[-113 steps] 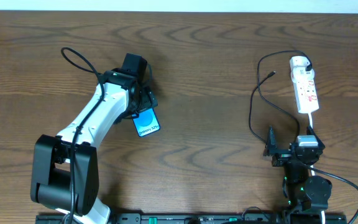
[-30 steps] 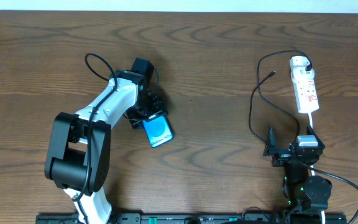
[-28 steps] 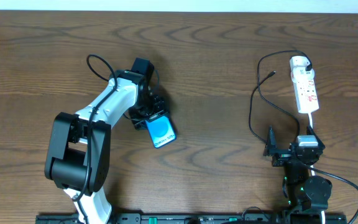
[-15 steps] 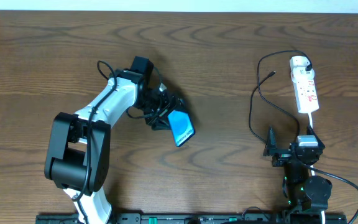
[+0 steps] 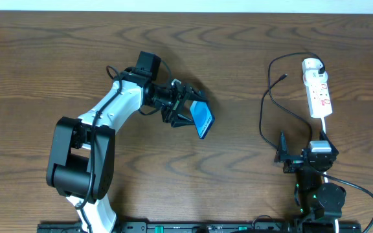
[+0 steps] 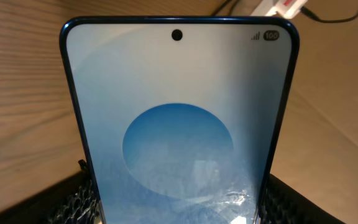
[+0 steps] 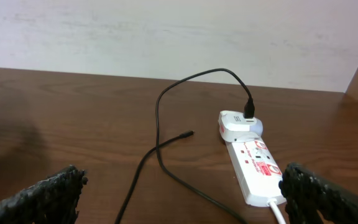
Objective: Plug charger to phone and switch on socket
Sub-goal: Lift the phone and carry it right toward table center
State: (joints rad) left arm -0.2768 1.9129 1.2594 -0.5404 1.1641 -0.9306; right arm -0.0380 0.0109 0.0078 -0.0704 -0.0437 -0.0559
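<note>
Phone: I have the phone [image 5: 203, 120] clamped in the left gripper [image 5: 190, 113], well to the left of the socket [image 5: 317, 90]. It looks lifted off the bench [image 5: 238, 39] and tilted, which I judge is meant to bring its port edge towards the plug.
Left gripper: it is closed on the phone's lower part, and the lit screen fills the wrist view.
Right gripper [image 5: 282, 154]: it sits near the socket's cord end with its jaws spread wide, holding nothing. I read that as waiting for the cable.
Charger [image 5: 264, 110]: one end sits in the adapter [image 5: 311, 65] at the socket's far end. The cable loops out to the socket's left, and the free plug [image 5: 283, 77] lies loose on the bench near the adapter.
Socket: it lies flat. Its switches are too small for me to tell on from off.
Count: one phone, one charger, one adapter, one socket, two grippers.
</note>
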